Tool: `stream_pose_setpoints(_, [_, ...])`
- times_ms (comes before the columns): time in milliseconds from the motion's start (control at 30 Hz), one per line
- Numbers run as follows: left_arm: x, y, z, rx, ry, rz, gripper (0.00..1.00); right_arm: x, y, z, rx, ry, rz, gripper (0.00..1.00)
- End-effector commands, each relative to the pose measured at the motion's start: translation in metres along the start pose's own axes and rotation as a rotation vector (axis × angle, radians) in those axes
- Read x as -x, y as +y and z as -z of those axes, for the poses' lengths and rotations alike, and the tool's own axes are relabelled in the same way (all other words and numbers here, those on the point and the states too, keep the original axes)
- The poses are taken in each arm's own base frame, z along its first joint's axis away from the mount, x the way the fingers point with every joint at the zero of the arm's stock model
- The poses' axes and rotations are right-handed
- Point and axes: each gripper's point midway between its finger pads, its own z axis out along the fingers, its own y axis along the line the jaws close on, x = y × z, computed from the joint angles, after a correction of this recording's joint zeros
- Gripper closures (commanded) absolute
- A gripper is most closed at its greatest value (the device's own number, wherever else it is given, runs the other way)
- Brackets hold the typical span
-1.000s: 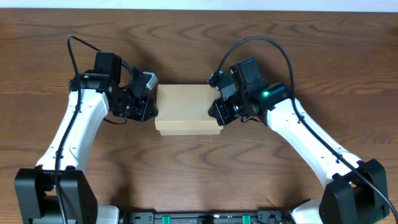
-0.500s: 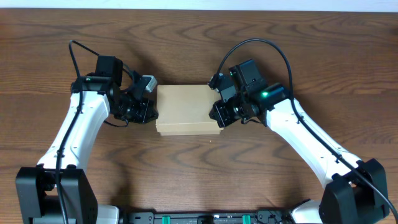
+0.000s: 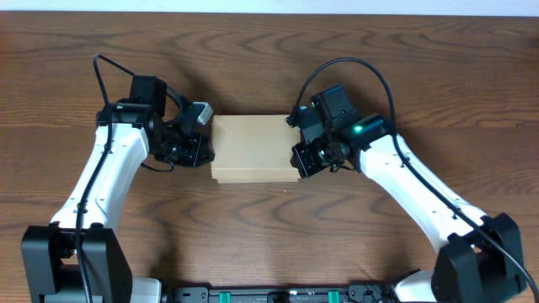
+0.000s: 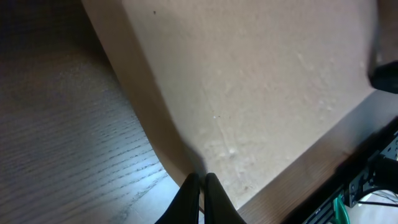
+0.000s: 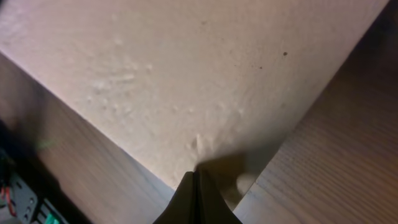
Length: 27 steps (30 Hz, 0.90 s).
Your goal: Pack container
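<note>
Both the left gripper [image 3: 205, 151] and right gripper [image 3: 296, 160], pinched shut, sit against the box [image 3: 253, 147], seemingly light, stiff cardboard best squeezed at its short ends.

One rectangular tan-brown cardboard box [image 3: 253, 147]. One dark brown wooden desk [image 3: 421, 67]. Two white robot arms, left arm [image 3: 105, 177] and right arm [image 3: 421, 185]. Two black hands, left hand [image 3: 205, 151] and right hand [image 3: 299, 156].
</note>
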Motion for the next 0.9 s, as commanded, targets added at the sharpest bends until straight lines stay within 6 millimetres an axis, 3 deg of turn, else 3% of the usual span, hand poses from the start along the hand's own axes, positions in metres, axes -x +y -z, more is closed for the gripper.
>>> stream_pose_setpoints(0, [-0.001,-0.003,0.003,0.005,-0.006,-0.005,0.94,-0.018,-0.012,-0.021,-0.036,0.065,-0.019,0.99])
stream_pose_setpoints(200, [-0.001,-0.003,0.003,0.004,-0.008,-0.006,0.94,-0.021,-0.018,-0.03,-0.047,0.082,-0.025,0.98])
stream_pose_setpoints(433, [-0.001,-0.003,0.003,0.004,-0.008,-0.002,0.94,-0.002,-0.007,-0.012,-0.031,0.01,-0.002,0.99])
stream_pose_setpoints(633, [0.004,-0.015,0.023,0.018,-0.073,-0.04,0.94,0.028,0.012,0.031,-0.02,-0.144,0.057,0.98])
stream_pose_setpoints(867, [-0.003,-0.05,0.079,0.062,-0.245,-0.147,0.94,0.05,0.044,0.106,-0.001,-0.378,0.145,0.98])
